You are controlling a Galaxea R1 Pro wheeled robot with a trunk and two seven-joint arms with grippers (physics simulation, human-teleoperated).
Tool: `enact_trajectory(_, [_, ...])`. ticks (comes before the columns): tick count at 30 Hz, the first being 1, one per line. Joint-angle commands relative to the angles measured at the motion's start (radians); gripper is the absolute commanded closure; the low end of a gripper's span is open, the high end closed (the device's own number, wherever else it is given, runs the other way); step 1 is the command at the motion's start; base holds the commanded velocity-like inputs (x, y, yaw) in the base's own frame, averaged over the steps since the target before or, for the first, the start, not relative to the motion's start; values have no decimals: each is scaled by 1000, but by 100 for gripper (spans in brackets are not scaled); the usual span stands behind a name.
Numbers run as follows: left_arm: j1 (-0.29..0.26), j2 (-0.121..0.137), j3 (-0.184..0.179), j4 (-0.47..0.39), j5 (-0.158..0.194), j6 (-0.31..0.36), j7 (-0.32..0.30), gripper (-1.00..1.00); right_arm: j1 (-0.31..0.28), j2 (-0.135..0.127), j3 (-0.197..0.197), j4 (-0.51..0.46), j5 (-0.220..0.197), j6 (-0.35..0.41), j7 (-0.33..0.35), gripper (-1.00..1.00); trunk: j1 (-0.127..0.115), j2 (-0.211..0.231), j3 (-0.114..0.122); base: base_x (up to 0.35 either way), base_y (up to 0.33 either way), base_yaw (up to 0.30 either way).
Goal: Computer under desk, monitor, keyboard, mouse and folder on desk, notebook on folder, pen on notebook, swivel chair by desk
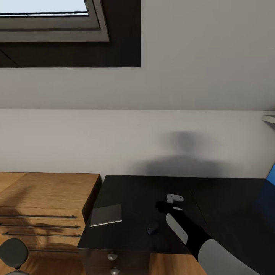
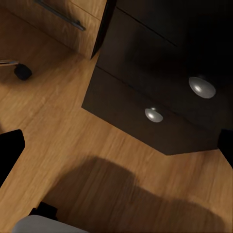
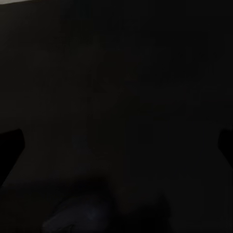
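Observation:
The black-topped desk (image 1: 214, 191) stands against the grey-white wall. A thin grey notebook (image 1: 106, 215) lies near its left end. Closer to the front edge sits the small dark mouse (image 1: 152, 228). My right gripper (image 1: 163, 206) hovers low over the desktop just beyond and right of the mouse. In the right wrist view the right gripper (image 3: 116, 145) is open, with nothing between its fingers (image 3: 10, 148) and only the dark desktop (image 3: 116, 73) below. My left gripper (image 2: 116, 145) is open too, hanging above the wood floor (image 2: 73, 141) in front of the desk drawers (image 2: 145, 73).
A light wood cabinet (image 1: 42, 202) with bar handles adjoins the desk's left end. A blue panel (image 1: 270, 176) rises at the desk's far right. A chair caster (image 2: 22, 72) rests on the floor by the cabinet. A dark rounded shape (image 1: 13, 253) sits at lower left.

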Motion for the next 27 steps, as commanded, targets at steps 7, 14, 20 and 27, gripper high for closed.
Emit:
enact_trajectory(7, [0,0,-6,-2,11,-5,-2,-100,-1,19,9,11,-3,6,17,-100,0,-1,-2,9,0,0])
enact_trajectory(14, [0,0,-5,-3,12,-5,0,-100,-1,29,22,39,-3,6,82,-100,0,-1,-2,2,0,0])
enact_trajectory(20, [0,-3,-5,-4,12,-5,0,-100,-1,34,29,77,0,1,108,-100,4,-8,-5,0,0,0])
enact_trajectory(27, [0,-5,-6,-4,12,-5,0,-100,-1,37,27,86,2,-3,114,-100,31,-57,-27,0,0,0])
